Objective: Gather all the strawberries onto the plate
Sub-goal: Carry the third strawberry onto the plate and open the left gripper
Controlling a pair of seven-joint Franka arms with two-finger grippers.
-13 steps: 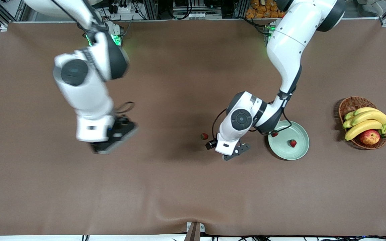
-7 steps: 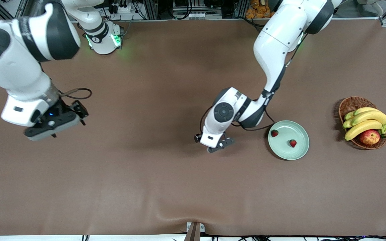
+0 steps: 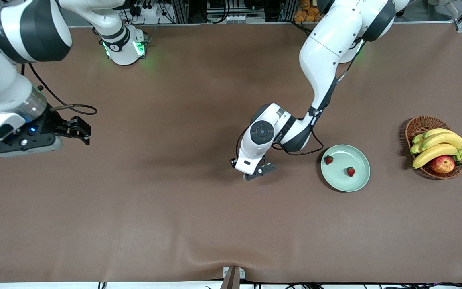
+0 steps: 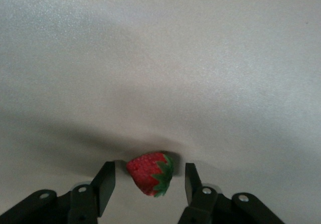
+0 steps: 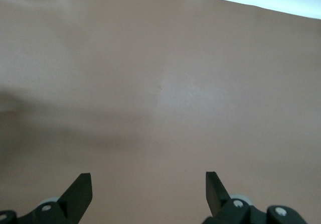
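The left end effector is low over the middle of the bench, fingers apart. The right end effector hangs over its arm's end, fingers wide apart.

2 strawberries lie on the plate.

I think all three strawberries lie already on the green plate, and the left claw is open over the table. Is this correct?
Not quite. Only two strawberries lie on the plate, as the front view shows. The left wrist view shows the third strawberry on the table, between the open fingers of the left claw. The rest is correct.
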